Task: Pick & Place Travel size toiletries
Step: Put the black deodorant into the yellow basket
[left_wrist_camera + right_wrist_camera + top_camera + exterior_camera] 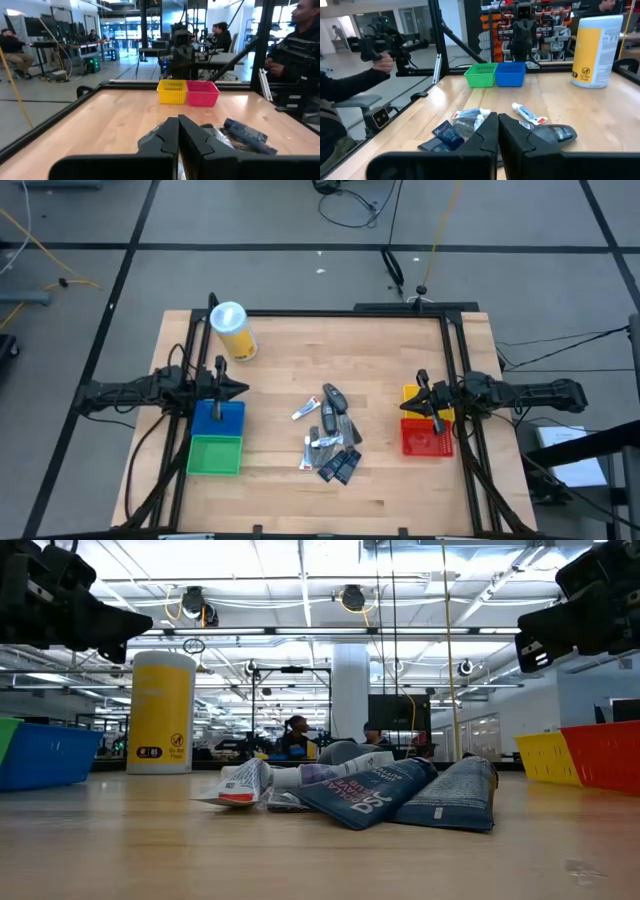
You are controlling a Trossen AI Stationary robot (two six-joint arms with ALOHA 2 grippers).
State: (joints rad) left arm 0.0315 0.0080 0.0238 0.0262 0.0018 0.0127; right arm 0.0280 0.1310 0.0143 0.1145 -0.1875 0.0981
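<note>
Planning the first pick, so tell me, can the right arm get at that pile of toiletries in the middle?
Probably yes. The right end effector, shut and empty, hovers above the yellow bin, and bare table lies between it and the toiletries.

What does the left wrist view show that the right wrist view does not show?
Only the left wrist view shows the yellow plastic mesh bin and the pink-red plastic mesh bin, side by side at the far table edge, past the shut left gripper.

Only the right wrist view shows the green plastic bin, the blue plastic bin, the big yellow cylinder with white lid and the small white tube with a red end, past the shut right gripper.

Both show the pale wooden table and dark blue flat packets.
</note>
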